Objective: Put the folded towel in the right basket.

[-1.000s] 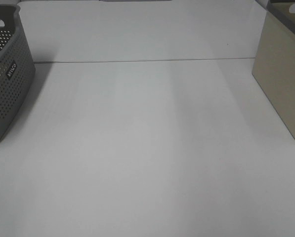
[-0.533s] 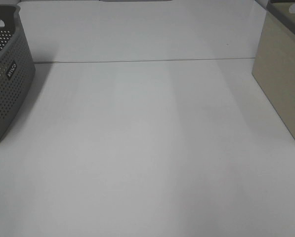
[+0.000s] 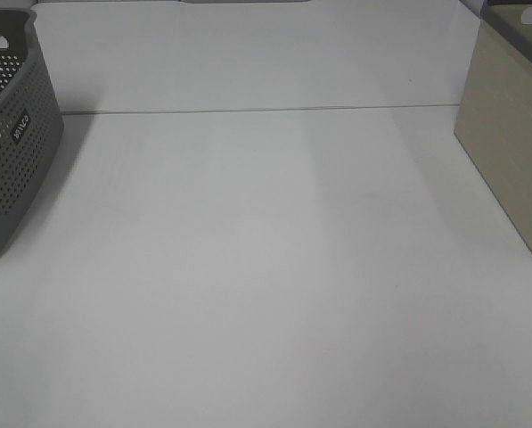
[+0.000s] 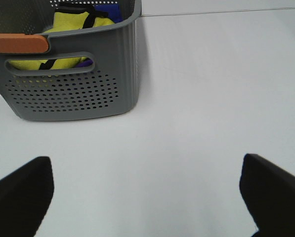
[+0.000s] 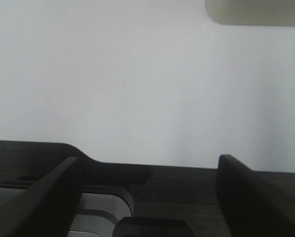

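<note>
Worktop (image 3: pixel 266 267) white, with a grey perforated basket (image 3: pixel 12 134) at its left edge and a beige basket (image 3: pixel 511 134) at its right. We see both sets of jaws spread wide and holding nothing: left gripper (image 4: pixel 147 197) facing the grey basket, right gripper (image 5: pixel 147 197) low over bare worktop. Yellow cloth (image 4: pixel 70 37) lies in the grey basket; possibly the towel, we cannot confirm.

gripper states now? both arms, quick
Left gripper: open, holding nothing.
Right gripper: open, holding nothing.
</note>
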Available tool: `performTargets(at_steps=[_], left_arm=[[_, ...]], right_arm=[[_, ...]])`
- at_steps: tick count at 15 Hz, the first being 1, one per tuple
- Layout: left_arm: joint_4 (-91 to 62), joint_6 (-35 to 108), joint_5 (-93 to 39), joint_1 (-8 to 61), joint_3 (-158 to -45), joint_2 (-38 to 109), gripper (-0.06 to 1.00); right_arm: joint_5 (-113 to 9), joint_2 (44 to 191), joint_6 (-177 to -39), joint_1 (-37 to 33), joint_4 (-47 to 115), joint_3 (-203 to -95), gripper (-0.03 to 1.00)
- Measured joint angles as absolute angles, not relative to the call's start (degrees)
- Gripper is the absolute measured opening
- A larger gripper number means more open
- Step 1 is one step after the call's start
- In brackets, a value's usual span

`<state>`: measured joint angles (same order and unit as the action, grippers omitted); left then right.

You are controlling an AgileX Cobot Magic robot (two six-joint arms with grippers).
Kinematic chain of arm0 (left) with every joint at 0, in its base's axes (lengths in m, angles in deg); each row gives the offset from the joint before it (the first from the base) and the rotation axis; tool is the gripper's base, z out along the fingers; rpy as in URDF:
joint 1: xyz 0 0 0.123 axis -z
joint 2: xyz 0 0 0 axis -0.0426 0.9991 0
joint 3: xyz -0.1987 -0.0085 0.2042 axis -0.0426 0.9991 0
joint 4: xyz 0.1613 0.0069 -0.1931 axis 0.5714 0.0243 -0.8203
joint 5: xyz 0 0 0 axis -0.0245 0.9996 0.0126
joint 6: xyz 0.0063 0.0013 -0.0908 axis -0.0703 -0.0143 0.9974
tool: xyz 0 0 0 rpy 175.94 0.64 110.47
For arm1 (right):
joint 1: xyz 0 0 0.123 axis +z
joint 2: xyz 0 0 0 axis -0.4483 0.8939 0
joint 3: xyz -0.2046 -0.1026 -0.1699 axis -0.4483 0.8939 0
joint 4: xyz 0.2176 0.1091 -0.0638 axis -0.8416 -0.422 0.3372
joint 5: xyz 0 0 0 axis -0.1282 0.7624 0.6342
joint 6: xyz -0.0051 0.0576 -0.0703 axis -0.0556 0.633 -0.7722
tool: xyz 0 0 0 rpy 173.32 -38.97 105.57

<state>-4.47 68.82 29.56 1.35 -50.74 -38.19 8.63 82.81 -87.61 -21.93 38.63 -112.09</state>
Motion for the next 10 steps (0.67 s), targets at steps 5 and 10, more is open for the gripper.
performTargets(at_steps=[5, 10], left_arm=[[-4.5, 68.8, 29.6, 1.4, -50.7, -38.2, 0.97], [-4.5, 68.8, 29.6, 1.4, -50.7, -38.2, 0.97]], right_arm=[[2.7, 56.7, -87.7, -21.9, 39.7, -100.1, 0.71], [0.1, 48.7, -87.7, -21.9, 39.7, -98.1, 0.71]])
